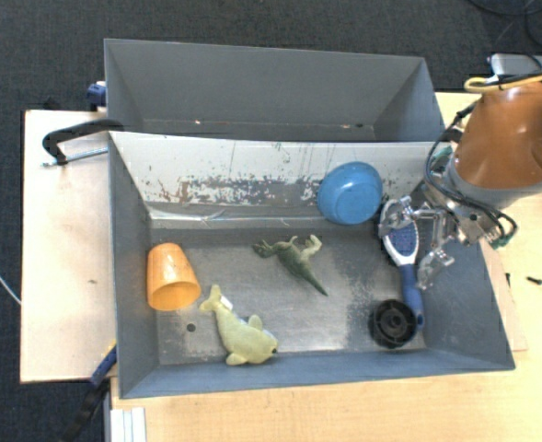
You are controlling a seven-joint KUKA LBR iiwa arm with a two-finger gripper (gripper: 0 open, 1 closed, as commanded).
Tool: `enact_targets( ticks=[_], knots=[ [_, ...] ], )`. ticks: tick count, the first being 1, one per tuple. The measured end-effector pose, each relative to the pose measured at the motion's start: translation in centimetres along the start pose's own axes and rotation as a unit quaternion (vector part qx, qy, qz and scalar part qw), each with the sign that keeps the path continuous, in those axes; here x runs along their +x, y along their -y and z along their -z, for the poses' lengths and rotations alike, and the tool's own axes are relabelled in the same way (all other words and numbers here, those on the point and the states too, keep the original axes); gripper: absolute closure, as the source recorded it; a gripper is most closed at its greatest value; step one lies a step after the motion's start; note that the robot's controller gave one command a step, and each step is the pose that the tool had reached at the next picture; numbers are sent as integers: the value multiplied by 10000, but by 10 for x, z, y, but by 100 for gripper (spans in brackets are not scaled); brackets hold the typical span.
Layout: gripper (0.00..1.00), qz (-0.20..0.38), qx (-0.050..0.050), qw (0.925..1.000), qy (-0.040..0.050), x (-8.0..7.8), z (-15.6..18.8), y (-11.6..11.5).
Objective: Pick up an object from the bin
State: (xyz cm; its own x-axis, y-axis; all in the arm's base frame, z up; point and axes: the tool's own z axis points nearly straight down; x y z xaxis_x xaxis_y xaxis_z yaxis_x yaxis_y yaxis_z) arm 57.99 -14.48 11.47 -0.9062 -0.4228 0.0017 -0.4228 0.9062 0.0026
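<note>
My gripper [416, 239] is low at the bin's right side, open, with its metal fingers [392, 221] on either side of the head of a blue-handled brush with dark blue bristles [405, 243]. The brush's handle runs down toward the front and ends at a black round disc [392, 324] in the front right corner. A blue bowl [350, 192] leans against the back wall just left of the gripper.
A green toy dinosaur [294, 256] lies mid-floor. An orange cup [171, 277] lies on its side at the left. A pale green plush dolphin [240, 330] lies near the front wall. The arm with its orange cover hangs over the right rim.
</note>
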Motion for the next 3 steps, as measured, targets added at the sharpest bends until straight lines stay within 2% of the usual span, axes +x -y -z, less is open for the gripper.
enact_targets(
  ticks=[1, 2, 3],
  knots=[
    [0, 2304, 10, 9731, 34, -13, -33, 1],
    [0, 4383, -62, 8988, 93, -19, -43, -13],
    [100, 4375, 9, 8992, 20, -12, -43, -1]
  ],
)
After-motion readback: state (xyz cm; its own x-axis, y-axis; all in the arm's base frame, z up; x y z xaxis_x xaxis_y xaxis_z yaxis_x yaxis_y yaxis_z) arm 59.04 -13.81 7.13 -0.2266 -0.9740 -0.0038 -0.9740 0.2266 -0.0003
